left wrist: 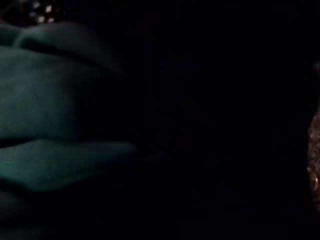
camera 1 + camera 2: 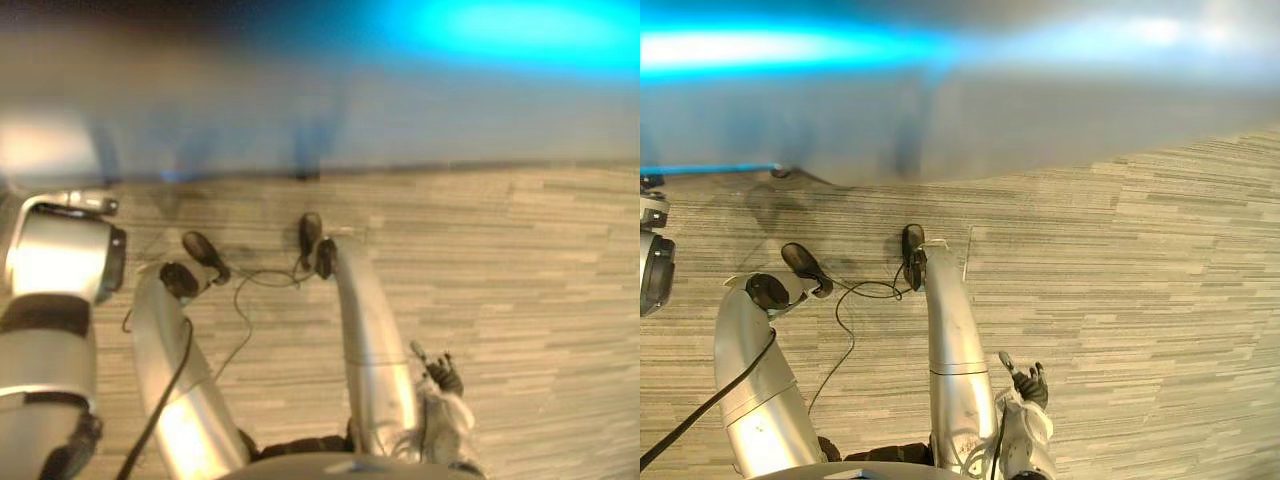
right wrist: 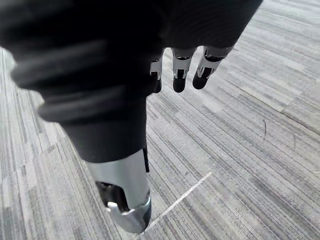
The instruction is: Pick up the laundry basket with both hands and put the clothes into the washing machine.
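Right hand [image 3: 150, 45]: fingers [image 3: 179, 75] loosely bent and hanging together, not wrapped round anything; thumb [image 3: 125, 192] sticks out apart from them, tip free. Relaxed, fully open, palm empty. It hangs low above the floor [image 3: 240, 150], touching nothing. Directly past the thumb, a thin pale line [image 3: 182, 197] runs diagonally across the floor, which is grey striped carpet in plank-like tiles. From the head, the same hand sits at the lower right, fingertips pointing up and away from the camera, carpet all round it. Left hand: state can't tell. Its wrist view is almost black, just some dim rounded folds [image 1: 50, 90] on one side; can't say what they are, cloth or cover. Farther out, along the far edge of the carpet, a blurred grey surface [image 2: 400, 110] spans the width, with a bright blue glow [image 2: 520, 35] above it; can't tell what that surface is. Basket and clothes: can't tell where they are from these views. Same for the washing machine.
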Tool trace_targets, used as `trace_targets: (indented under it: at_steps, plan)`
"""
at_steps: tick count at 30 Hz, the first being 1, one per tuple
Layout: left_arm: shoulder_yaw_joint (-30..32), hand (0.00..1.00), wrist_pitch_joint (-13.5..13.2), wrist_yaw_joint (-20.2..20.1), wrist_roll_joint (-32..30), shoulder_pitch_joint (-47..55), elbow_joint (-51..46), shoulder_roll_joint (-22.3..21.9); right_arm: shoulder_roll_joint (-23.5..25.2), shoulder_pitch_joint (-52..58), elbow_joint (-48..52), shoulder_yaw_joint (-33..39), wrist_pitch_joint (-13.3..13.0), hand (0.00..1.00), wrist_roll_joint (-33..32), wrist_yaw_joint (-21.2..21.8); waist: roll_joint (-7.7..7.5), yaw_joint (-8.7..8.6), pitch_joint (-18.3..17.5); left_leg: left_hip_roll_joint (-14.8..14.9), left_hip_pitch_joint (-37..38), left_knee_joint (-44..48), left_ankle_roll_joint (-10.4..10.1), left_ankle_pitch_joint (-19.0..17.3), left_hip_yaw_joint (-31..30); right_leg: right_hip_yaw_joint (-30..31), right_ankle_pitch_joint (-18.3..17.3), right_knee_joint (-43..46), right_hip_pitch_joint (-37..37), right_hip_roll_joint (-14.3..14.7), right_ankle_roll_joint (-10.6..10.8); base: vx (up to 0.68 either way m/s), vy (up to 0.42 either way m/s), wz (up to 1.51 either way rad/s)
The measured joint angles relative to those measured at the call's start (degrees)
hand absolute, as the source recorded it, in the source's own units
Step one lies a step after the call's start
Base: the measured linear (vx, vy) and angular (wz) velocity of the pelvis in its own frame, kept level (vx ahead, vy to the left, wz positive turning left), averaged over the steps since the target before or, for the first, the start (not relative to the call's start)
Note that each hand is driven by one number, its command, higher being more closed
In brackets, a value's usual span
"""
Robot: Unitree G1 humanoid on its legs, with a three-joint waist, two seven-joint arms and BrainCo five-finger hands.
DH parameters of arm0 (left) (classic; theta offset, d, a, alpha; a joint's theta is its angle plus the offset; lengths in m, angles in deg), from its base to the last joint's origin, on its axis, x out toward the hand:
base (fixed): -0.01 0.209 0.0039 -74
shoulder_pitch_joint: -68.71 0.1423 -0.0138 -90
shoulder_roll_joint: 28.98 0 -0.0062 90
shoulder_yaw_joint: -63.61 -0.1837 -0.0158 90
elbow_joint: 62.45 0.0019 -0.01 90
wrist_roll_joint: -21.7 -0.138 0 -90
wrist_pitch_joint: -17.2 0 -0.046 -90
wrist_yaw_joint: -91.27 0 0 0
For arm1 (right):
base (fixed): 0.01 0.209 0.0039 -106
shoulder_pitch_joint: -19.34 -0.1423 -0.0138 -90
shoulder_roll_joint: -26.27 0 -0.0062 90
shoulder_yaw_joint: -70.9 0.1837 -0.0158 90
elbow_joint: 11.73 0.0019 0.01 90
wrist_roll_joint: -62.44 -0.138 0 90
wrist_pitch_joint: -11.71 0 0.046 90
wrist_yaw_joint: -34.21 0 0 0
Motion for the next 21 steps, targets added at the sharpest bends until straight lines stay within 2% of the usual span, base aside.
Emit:
trace_targets:
  at_steps: [1,2,3,4,7,9,17,21]
  plan:
    - [-0.7,1.0,1.0,0.5,-3.8,-0.2,0.3,0.3,0.0,0.1,-0.3,0.0,-0.1,0.0,0.0,0.0,-0.01,0.01,0.0,0.0,-0.1,0.0,0.0,0.0,0.0,0.0,0.0,0.0,0.0,0.0,0.0,0.0,0.0,0.0]
    - [-1.7,1.0,2.9,1.1,-12.8,-0.4,0.4,0.8,0.0,0.1,-1.2,0.0,-0.4,0.0,-0.1,0.9,-0.03,0.02,0.0,0.0,-0.1,0.1,0.0,0.0,0.0,0.0,0.0,0.0,-0.1,0.0,0.0,0.0,0.0,0.0]
    - [-2.3,0.0,3.4,1.2,-16.0,-0.7,0.9,1.0,-0.1,0.2,-1.3,0.0,-0.5,0.0,-0.1,1.4,-0.04,0.04,0.0,0.0,-0.2,0.1,0.0,0.0,0.0,0.0,0.0,0.0,-0.2,0.0,-0.1,0.0,0.0,0.0]
    - [-3.6,0.0,4.6,0.9,-22.2,-1.8,2.9,1.0,-0.1,0.5,-1.3,-0.1,-0.9,0.0,-0.3,2.1,-0.04,0.17,-0.1,0.1,-0.3,0.2,0.1,0.0,0.0,0.1,0.1,0.0,-0.3,0.0,-0.1,0.0,0.0,0.0]
    - [-4.4,0.0,6.6,0.9,-28.5,-3.4,5.2,1.1,-0.1,0.6,-1.4,-0.3,-1.6,0.0,-1.6,2.4,-0.12,0.22,-1.4,0.1,-2.1,0.3,0.4,0.4,0.0,0.1,0.7,0.0,-2.1,0.0,-0.3,-0.02,-0.004,-0.03]
    - [-4.6,0.0,7.4,0.8,-30.4,-4.5,7.5,1.1,-0.1,0.6,-1.4,-0.4,-2.0,0.0,-1.9,2.5,-0.14,0.12,-1.5,0.2,-2.5,0.5,0.6,0.6,0.0,0.0,1.1,0.0,-2.4,0.0,-0.4,-0.02,-0.002,-0.02]
    - [-4.2,0.0,9.5,-3.0,-28.5,-8.5,11.6,1.0,-0.4,0.9,-1.3,-1.4,-1.8,0.0,-2.4,3.7,-0.23,-0.26,-1.5,0.4,-4.7,0.6,1.6,1.6,0.0,0.0,3.2,-0.9,-4.2,0.0,-0.1,-0.05,-0.002,-0.03]
    - [0.1,0.0,9.5,-3.7,-27.6,-9.1,11.2,0.6,-0.5,1.0,-1.3,-1.4,-1.0,0.0,-3.2,3.7,-0.25,-0.51,-1.5,0.1,-6.1,-0.2,2.1,2.8,0.1,-0.1,4.6,-1.9,-5.3,-0.2,-0.2,-0.06,-0.002,0.0]
